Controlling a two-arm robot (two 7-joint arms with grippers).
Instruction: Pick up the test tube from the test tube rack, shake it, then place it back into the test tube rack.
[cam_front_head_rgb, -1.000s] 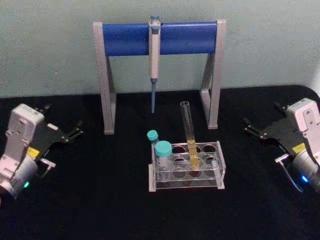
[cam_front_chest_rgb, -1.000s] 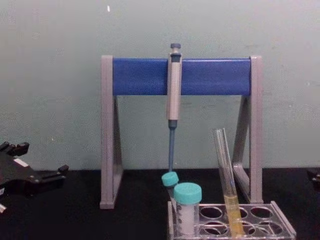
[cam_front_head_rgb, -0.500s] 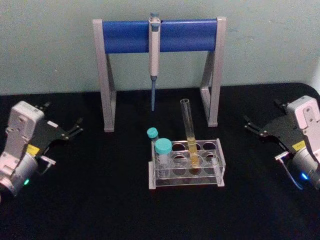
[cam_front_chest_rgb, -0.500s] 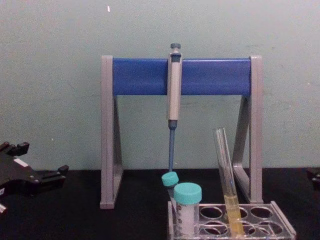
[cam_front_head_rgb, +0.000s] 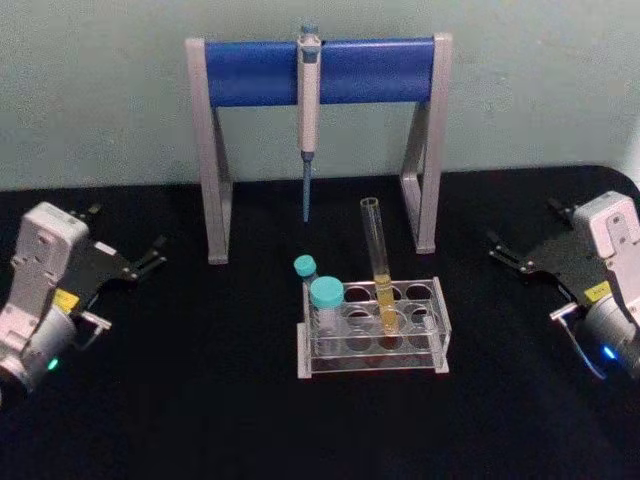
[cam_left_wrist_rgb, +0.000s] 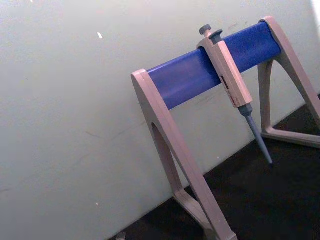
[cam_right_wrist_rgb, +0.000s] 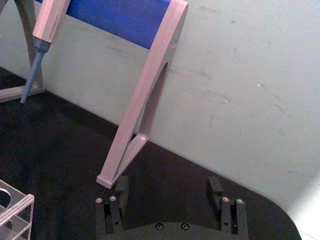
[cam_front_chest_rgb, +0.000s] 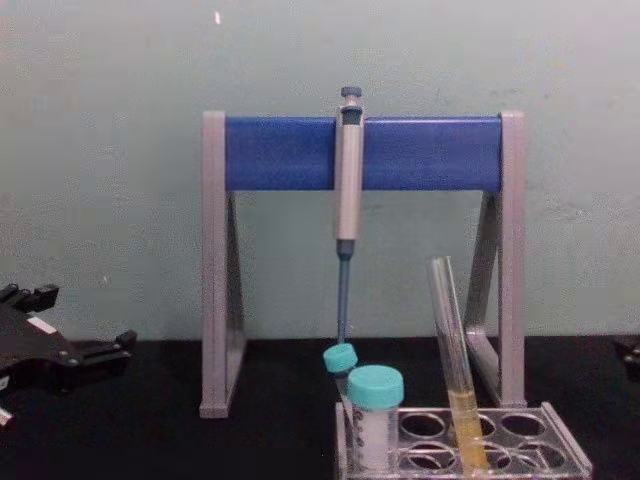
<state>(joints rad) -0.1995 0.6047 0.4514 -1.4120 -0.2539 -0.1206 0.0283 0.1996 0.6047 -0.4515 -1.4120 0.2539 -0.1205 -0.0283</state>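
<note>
The test tube (cam_front_head_rgb: 378, 262) is a long clear glass tube with yellow liquid at its bottom. It stands slightly tilted in a middle hole of the clear test tube rack (cam_front_head_rgb: 400, 353) at the table's centre. In the chest view the test tube (cam_front_chest_rgb: 452, 335) rises above the test tube rack (cam_front_chest_rgb: 572, 447). My left gripper (cam_front_head_rgb: 127, 230) rests open at the far left, well away from the rack, and appears low at the left in the chest view (cam_front_chest_rgb: 85, 318). My right gripper (cam_front_head_rgb: 523, 226) rests open at the far right; the right wrist view shows it (cam_right_wrist_rgb: 168, 187) with nothing between its fingers.
Two short teal-capped tubes (cam_front_head_rgb: 325, 298) stand in the rack's left end. Behind the rack is a tall grey-and-blue pipette stand (cam_front_head_rgb: 250, 72) with a grey pipette (cam_front_head_rgb: 308, 100) hanging from its bar. The table is black with a pale wall behind.
</note>
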